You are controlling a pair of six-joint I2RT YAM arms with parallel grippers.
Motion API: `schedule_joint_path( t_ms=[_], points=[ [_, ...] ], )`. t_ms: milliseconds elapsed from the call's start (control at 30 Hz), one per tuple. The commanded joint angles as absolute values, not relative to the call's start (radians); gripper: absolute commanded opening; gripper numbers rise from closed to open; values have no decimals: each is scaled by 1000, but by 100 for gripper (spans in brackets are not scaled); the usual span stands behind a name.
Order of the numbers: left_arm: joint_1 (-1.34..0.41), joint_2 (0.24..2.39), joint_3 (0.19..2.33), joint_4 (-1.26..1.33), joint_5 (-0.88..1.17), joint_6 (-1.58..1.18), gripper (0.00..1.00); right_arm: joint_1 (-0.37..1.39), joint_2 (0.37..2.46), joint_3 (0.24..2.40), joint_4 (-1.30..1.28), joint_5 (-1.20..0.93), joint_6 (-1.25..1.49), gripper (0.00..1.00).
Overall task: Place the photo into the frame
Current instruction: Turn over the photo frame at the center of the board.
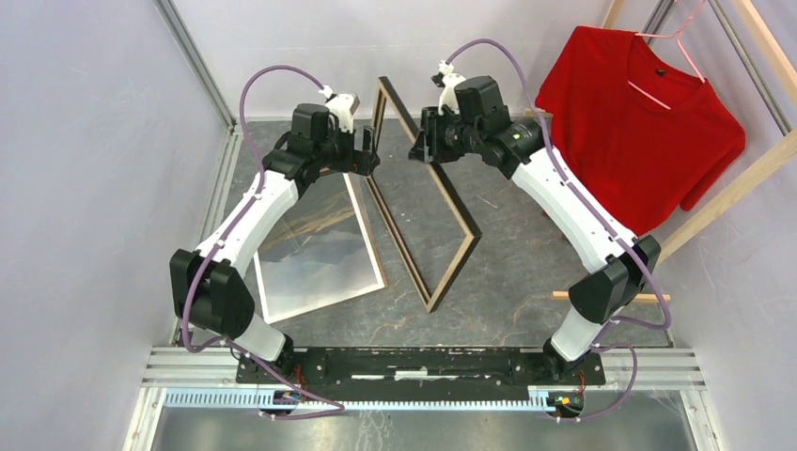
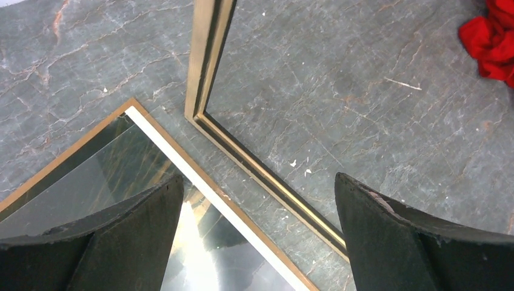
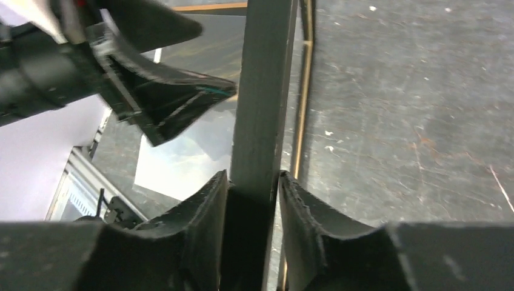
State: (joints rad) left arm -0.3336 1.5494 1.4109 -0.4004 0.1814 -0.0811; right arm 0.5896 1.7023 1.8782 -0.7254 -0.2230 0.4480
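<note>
The frame [image 1: 442,202] stands on one long edge on the dark table, tilted, its black face to the right and its pale wood side to the left. My right gripper [image 1: 420,150] is shut on its raised upper rail [image 3: 263,91], with both pads [image 3: 209,200] pressed against the rail. My left gripper [image 1: 369,155] hangs open just left of that rail and holds nothing. Below it lie the frame's bottom rail [image 2: 209,60] and the photo [image 2: 109,176]. The photo [image 1: 315,249] lies flat at the left on a brown board, white border showing, under a glare.
A red shirt [image 1: 639,113] hangs on a wooden rack [image 1: 742,178] at the back right. A thin wooden stick [image 1: 564,295] lies by the right arm's base. The metal mounting rail [image 1: 423,362] runs along the near edge. Grey walls close both sides.
</note>
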Motion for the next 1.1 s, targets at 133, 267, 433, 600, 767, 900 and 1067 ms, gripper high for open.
schedule_joint_path(
  t_ms=[133, 267, 433, 600, 767, 900, 1067],
  points=[
    [-339, 1531, 1294, -445, 89, 99, 100, 517, 1552, 1659, -712, 32, 348, 27],
    [-339, 1523, 1178, -448, 25, 182, 100, 479, 1509, 1551, -693, 135, 332, 20],
    [-340, 1519, 1091, -419, 3, 224, 100, 450, 1447, 1395, -640, 226, 319, 18],
    [-341, 1520, 1085, -404, 3, 218, 100, 419, 1401, 1207, -578, 287, 320, 16],
    [-342, 1518, 1087, -429, -9, 235, 100, 400, 1395, 1092, -534, 338, 313, 12],
    [-342, 1498, 1066, -428, -31, 249, 100, 400, 1408, 1048, -502, 353, 291, 11],
    [-342, 1481, 1045, -435, -42, 257, 100, 400, 1462, 991, -456, 344, 281, 11]
  ],
)
